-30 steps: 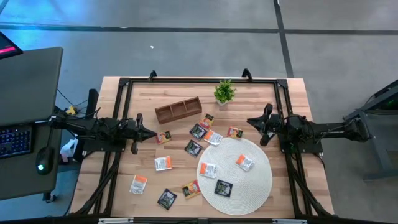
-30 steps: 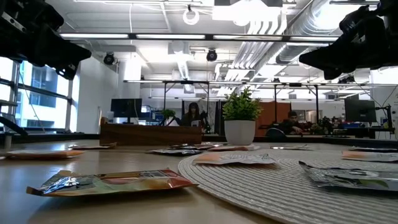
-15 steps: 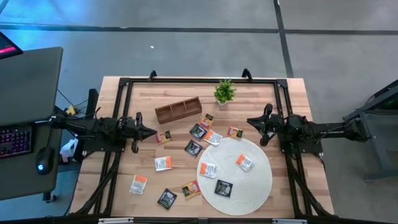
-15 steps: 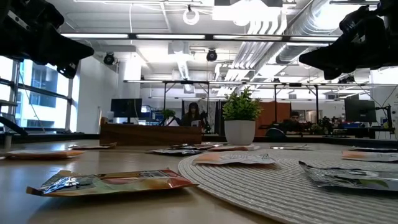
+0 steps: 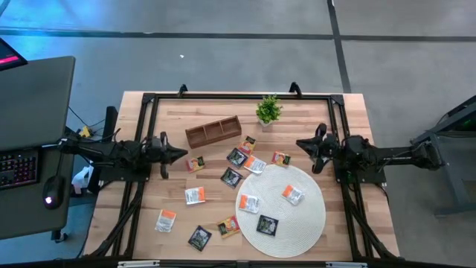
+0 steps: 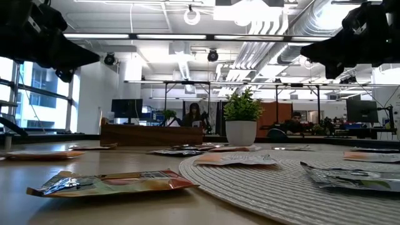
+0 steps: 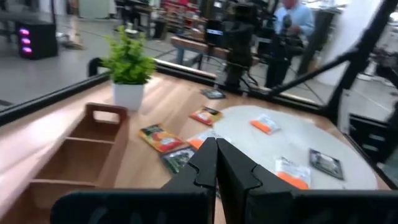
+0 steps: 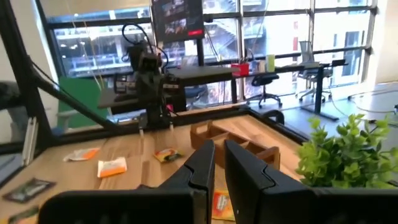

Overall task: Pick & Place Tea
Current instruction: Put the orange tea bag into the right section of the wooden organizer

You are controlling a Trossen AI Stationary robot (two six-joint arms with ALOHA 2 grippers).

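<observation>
High view: my left gripper (image 5: pixel 184 154) has crept toward twelve o'clock, so no pick has begun. A small red-and-yellow square tea sachet (image 5: pixel 195 163) lies flat at its four o'clock, skewed, with no real long axis.

Left wrist view: fingers together, empty.

Right wrist view: the right gripper (image 8: pixel 217 152) stands slightly apart, empty.

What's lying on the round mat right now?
Three tea sachets lie on the round mat: a white-and-orange sachet, another white-and-orange one and a black sachet. A fourth sachet overlaps its rim. Anything beneath the mat is covered.
</observation>
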